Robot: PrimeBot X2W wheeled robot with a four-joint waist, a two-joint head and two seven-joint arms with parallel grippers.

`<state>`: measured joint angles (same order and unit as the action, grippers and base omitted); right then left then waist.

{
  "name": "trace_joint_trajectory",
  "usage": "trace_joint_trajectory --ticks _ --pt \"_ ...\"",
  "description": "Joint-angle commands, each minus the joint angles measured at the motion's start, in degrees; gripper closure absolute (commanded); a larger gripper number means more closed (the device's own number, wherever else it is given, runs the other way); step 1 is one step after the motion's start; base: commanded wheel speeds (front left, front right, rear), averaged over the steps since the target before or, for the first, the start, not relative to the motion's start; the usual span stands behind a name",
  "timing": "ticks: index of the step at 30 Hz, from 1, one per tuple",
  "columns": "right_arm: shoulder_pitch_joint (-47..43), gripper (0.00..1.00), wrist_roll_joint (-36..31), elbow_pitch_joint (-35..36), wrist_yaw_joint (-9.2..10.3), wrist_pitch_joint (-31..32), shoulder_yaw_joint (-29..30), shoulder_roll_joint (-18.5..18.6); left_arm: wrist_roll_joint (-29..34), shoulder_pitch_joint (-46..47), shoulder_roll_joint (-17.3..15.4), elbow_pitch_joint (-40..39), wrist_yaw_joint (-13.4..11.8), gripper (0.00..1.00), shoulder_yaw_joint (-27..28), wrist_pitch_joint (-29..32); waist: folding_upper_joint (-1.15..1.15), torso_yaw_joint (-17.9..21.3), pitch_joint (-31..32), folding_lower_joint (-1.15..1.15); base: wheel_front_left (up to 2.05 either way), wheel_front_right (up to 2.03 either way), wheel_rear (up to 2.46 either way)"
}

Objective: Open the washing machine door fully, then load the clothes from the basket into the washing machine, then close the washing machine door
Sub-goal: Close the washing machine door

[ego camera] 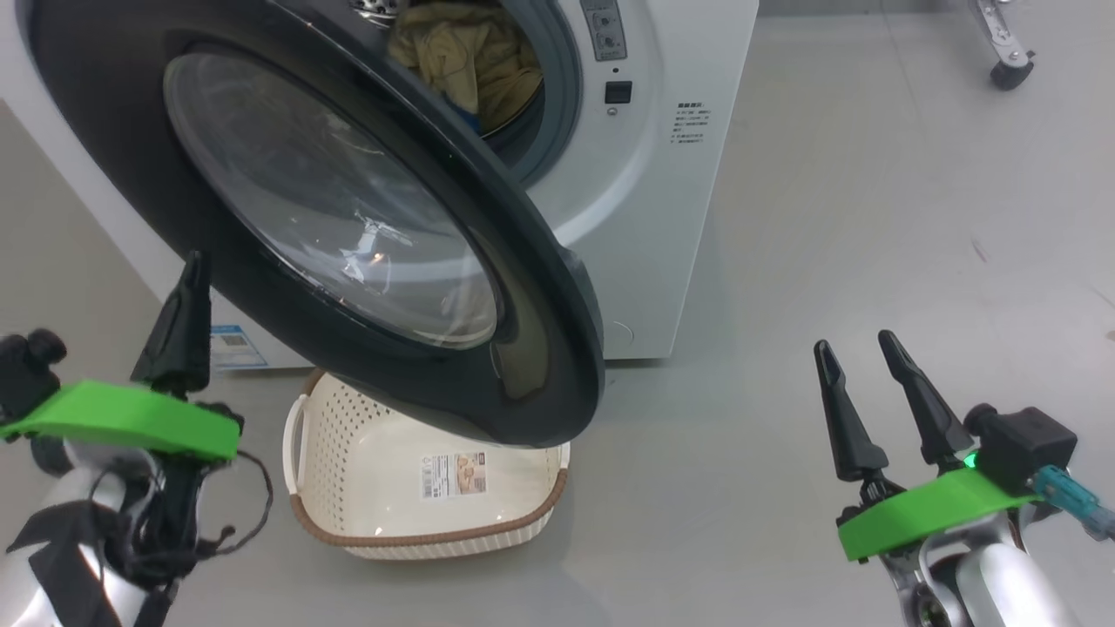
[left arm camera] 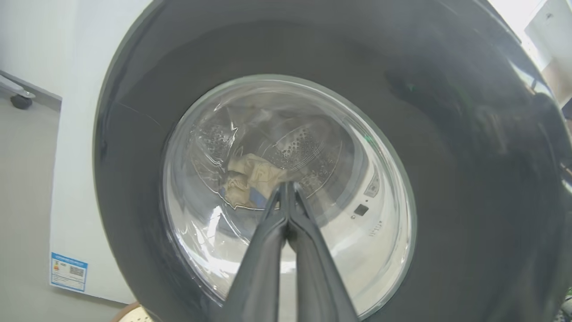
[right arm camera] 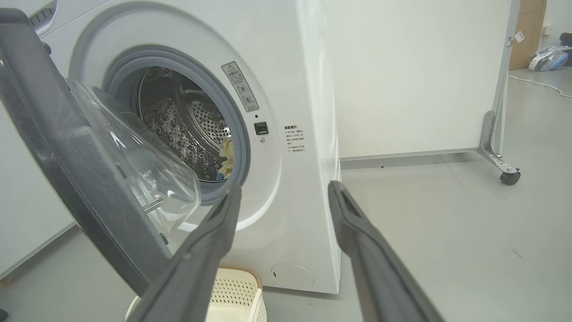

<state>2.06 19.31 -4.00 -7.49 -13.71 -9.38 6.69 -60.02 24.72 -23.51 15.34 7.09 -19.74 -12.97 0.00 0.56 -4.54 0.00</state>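
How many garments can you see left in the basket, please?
0. The basket floor shows just its label; the clothes lie inside the washing machine. The door hides the basket's far end.

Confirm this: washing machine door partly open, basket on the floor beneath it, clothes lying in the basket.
Wrong about the clothes: the head view shows them inside the washing machine; the basket holds none. The rest holds.

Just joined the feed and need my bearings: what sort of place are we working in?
Probably a test lab or workshop rather than a home laundry: the washing machine stands on a plain grey floor near a white partition on castors.
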Motion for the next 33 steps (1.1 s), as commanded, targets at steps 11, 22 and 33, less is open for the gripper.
trace_joint_trajectory --ticks 11,22,33 --pt "-1.5 0.0 -1.29 4.39 0.0 -0.89 0.02 -0.16 22.53 -7.45 -6.04 -8.53 -9.19 1.0 3.8 -2.0 0.0 1.62 2.48 0.0 0.0 0.0 0.0" --pt "-3.51 0.0 -2.26 6.4 0.0 -0.58 0.59 -0.33 29.93 -16.79 -8.36 -14.95 -17.1 0.0 5.88 -2.0 0.0 2.76 3.0 0.0 0.0 0.0 0.0" --pt "-5.63 0.0 -3.12 6.46 0.0 -0.67 2.07 -0.74 31.32 -24.82 -6.1 -19.17 -22.64 0.0 8.63 -2.02 0.0 3.15 3.03 0.0 0.0 0.0 0.0"
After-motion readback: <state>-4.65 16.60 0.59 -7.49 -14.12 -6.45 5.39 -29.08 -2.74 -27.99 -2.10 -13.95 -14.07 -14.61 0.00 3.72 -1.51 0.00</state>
